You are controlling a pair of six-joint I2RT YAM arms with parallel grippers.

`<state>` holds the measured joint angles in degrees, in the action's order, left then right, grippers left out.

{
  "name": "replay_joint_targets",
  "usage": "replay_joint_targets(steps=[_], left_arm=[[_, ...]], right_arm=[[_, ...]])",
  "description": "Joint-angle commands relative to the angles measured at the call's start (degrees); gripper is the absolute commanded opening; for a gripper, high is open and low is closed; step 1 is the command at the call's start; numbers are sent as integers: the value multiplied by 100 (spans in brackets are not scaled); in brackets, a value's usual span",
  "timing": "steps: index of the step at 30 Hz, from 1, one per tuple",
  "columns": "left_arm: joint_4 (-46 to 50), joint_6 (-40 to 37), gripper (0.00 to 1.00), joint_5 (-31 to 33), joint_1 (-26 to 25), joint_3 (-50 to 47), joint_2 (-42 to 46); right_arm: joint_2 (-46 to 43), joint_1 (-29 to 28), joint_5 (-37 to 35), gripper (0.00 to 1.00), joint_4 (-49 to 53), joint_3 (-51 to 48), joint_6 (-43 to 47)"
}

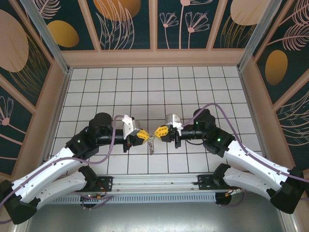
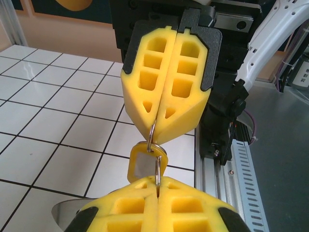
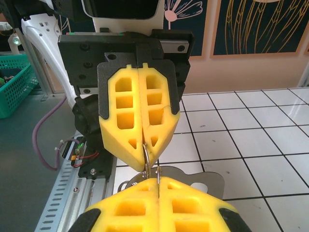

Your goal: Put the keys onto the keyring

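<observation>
The left gripper's [image 2: 158,182] yellow fingers are pressed flat together, the seam between them a thin line; a strand of the keyring [image 2: 151,138] runs into that seam, so the jaws are clenched on the wire; the right gripper [image 2: 159,126] faces it tip to tip, its fingers likewise closed tight, with the top of the same loop pinched in the point of its wedge. The two grippers stand very close, the short span of ring bridging the gap between them. Just below the ring, from the left wrist, hangs a yellow-edged piece [image 2: 132,166]; I cannot tell whether it is a key head or a tag. From the right wrist a flat grey metal blade of the keys [image 3: 210,180] lies just behind the near fingers, well above the tiles; from above, the keys dangle as a small pale cluster under the meeting fingertips. Both arms reach inward from the near edge and meet over the middle of the white tiled floor [image 1: 193,92]; patterned wall panels [image 1: 128,24] enclose it on three sides.
</observation>
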<state>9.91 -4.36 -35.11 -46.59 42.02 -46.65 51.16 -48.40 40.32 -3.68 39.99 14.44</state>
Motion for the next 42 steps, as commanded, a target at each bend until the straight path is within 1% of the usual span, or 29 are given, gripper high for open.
replay_joint_targets(steps=[1,7,13,18,25,42], left_arm=[[-33,-98,0,-53,-28,130,36],[-7,-115,0,0,-23,127,42],[-7,-118,0,-11,-21,148,34],[2,-113,0,-13,-20,140,55],[28,-133,0,1,-21,140,72],[6,-139,0,-20,-21,167,40]], right_arm=[[6,22,18,0,-204,-22,-121],[39,24,411,0,-240,-27,-148],[154,22,527,0,-176,22,-129],[194,16,539,0,-194,34,-132],[42,41,347,0,-248,-38,-199],[140,112,556,0,-391,-131,-285]])
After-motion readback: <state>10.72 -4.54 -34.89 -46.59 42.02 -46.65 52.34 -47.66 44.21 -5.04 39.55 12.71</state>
